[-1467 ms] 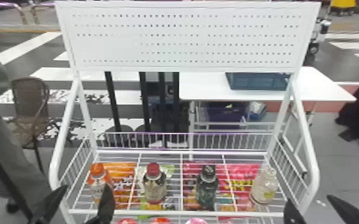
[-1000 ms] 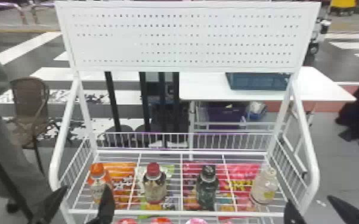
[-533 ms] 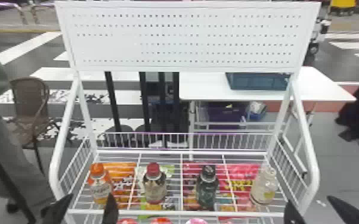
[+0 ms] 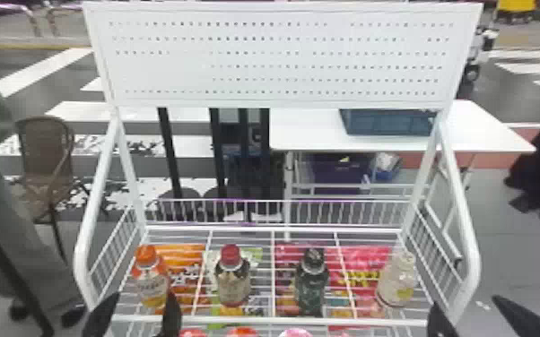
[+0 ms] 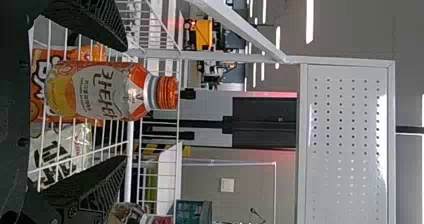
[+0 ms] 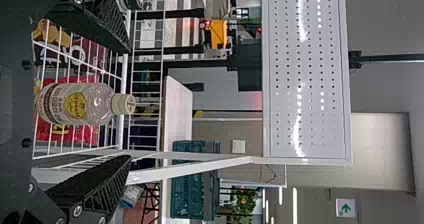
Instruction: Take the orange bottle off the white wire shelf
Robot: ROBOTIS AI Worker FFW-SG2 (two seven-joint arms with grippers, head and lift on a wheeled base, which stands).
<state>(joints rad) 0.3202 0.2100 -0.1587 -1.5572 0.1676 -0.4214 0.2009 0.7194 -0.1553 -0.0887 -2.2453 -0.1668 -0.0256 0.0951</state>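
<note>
The orange bottle (image 4: 151, 282) is standing upright on the white wire shelf (image 4: 273, 320), at the lower left of the head view. The left gripper (image 4: 143, 295) is holding its fingers wide at the bottom left, and from its wrist camera I'm seeing the bottle showing in the gap, clear of both fingers; nothing is being gripped. Over at the bottom right, the right gripper (image 4: 466, 302) is hanging wide open and empty, with the pale bottle (image 4: 397, 280) showing between its fingers in its wrist view.

Along the lower middle, a red-capped bottle (image 4: 232, 280) and a black-capped bottle (image 4: 311, 284) are standing in the same row, well apart from each other. Bright packets (image 4: 367, 262) are showing through the wires. A perforated white panel (image 4: 278, 58) is rising across the top, and a blue crate (image 4: 385, 123) is sitting on the white table (image 4: 309, 134) at the upper right.
</note>
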